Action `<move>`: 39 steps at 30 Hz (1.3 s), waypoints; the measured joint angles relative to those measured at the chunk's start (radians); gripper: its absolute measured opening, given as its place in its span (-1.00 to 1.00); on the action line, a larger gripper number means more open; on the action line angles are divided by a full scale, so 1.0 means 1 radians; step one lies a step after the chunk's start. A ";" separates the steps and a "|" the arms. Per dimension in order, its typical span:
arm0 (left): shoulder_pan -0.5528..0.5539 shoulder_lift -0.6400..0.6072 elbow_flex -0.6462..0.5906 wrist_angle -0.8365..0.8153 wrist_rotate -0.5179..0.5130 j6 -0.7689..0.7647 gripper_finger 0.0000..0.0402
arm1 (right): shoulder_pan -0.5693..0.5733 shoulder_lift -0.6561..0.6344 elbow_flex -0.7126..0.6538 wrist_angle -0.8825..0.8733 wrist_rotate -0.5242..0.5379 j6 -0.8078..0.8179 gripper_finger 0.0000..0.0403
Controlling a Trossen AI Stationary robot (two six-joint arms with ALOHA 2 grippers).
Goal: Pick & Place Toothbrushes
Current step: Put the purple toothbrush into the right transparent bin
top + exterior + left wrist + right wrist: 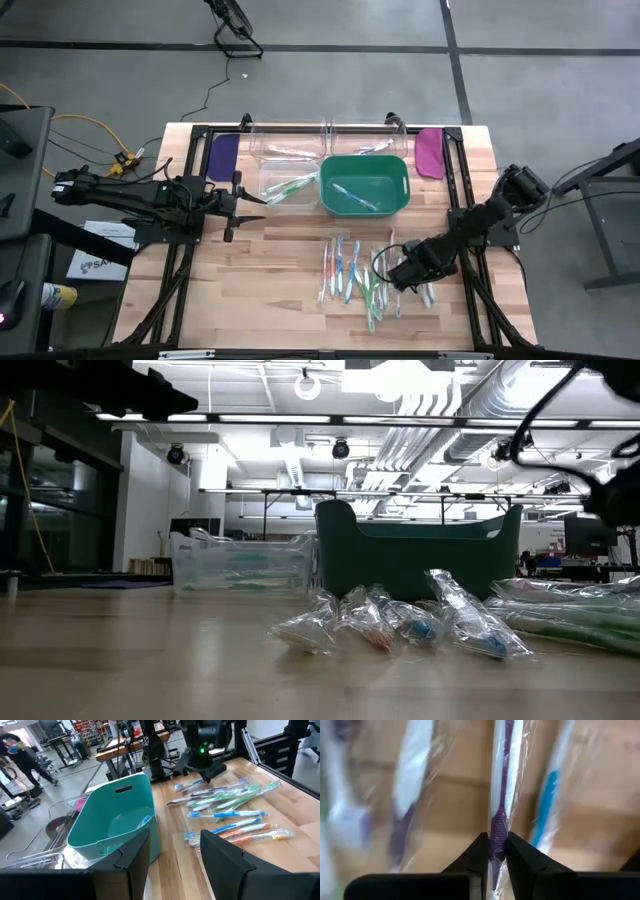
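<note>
We look down on a pale wooden slatted tabletop (250,270), and we place everything by the teal plastic tub (365,185) near its far middle. One blue toothbrush (352,195) lies inside the tub. Clear plastic bins (290,165) stand just beside the tub on the left arm's side and behind it, and at least two hold toothbrushes. Flat purple and magenta paddle-shaped pieces (430,152) lie at the far corners.

In front of the tub, the loose wrapped toothbrushes (350,275), blue, green, orange and white, lie scattered on the wood. The low and wrist views show their crinkled clear wrappers (400,622).

The left end effector (240,200) hovers beside the clear bins, with its fingers (225,862) apart and nothing between them. The right end effector (385,270) is down on the pile in front of the tub. From above we cannot read its grip; its own wrist view shows the fingers (477,852) pinched on a purple-and-white wrapped toothbrush (500,795).
</note>
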 joint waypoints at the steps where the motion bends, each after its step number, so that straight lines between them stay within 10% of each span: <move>1: 0.000 0.000 0.000 0.000 0.000 0.000 -0.17 | -0.001 -0.021 0.001 -0.006 -0.001 0.002 -0.78; 12: 0.000 0.000 0.000 -0.002 0.000 -0.006 -0.17 | -0.002 -0.350 0.002 -0.020 0.269 -0.059 -0.82; 23: 0.000 0.000 0.000 -0.007 -0.039 -0.018 -0.17 | -0.174 -0.637 0.004 0.089 0.618 -0.460 -0.82; 39: 0.000 0.000 0.000 -0.005 -0.110 -0.121 -0.17 | -0.957 -0.616 0.042 0.359 0.073 -1.351 -0.82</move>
